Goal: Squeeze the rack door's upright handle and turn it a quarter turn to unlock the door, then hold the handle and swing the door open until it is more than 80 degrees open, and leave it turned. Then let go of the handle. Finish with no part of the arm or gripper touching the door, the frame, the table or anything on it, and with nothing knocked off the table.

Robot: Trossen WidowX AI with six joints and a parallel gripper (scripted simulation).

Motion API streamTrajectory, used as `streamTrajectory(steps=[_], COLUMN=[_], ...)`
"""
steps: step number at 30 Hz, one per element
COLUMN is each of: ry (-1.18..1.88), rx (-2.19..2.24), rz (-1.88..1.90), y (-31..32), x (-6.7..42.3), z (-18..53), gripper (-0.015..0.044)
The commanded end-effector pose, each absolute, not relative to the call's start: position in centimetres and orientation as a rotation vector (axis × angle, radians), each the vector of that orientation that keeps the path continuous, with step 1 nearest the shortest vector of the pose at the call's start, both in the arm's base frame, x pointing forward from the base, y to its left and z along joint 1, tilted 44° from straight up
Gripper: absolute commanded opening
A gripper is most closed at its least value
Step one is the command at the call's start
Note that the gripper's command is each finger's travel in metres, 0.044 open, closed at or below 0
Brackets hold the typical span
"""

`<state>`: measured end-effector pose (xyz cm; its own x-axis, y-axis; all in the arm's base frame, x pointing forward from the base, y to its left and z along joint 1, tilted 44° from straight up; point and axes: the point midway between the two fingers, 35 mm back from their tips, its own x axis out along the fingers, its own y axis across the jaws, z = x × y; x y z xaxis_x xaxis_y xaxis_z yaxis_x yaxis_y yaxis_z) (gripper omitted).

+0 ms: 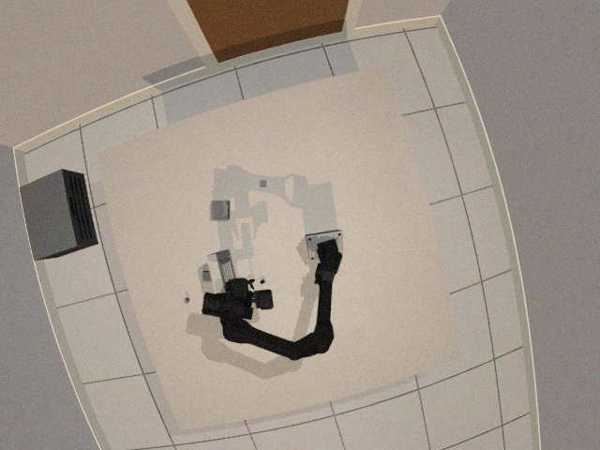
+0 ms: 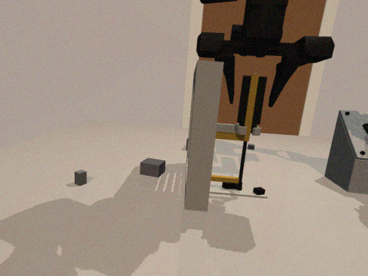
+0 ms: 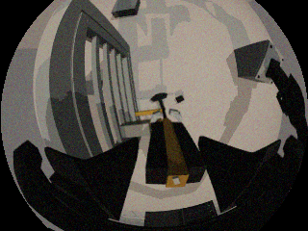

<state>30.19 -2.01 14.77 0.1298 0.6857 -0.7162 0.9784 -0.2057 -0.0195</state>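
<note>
The upright handle has a yellow bar between two black grip pieces. Grey brackets and a yellow crossbar sit at its foot. The grey slatted panel stands upright beside it, edge-on in the exterior view; its opening angle is hard to tell. My gripper is open and points down, one finger on each side of the handle's upper part. Gaps show between the fingertips and the grip pieces. In the top view the arm hides the handle.
Grey blocks and a small black block stand around the panel. The grey box under the arm's base is at the right. The arm curves along the near side.
</note>
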Motion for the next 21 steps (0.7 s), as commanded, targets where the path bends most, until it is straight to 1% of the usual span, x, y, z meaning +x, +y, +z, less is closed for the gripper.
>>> streamTrajectory(steps=[1,4,12,21], ry=[1.592,1.592,1.592,1.592], rx=[1.989,1.989,1.989,1.989], rz=[-0.9,-0.9,-0.9,-0.9], y=[-2.03,-2.03,-2.03,-2.03], x=[30.16,30.16,30.16,30.16], z=[14.69,14.69,14.69,14.69], gripper=[0.0286,0.0286,0.0076,0.0016])
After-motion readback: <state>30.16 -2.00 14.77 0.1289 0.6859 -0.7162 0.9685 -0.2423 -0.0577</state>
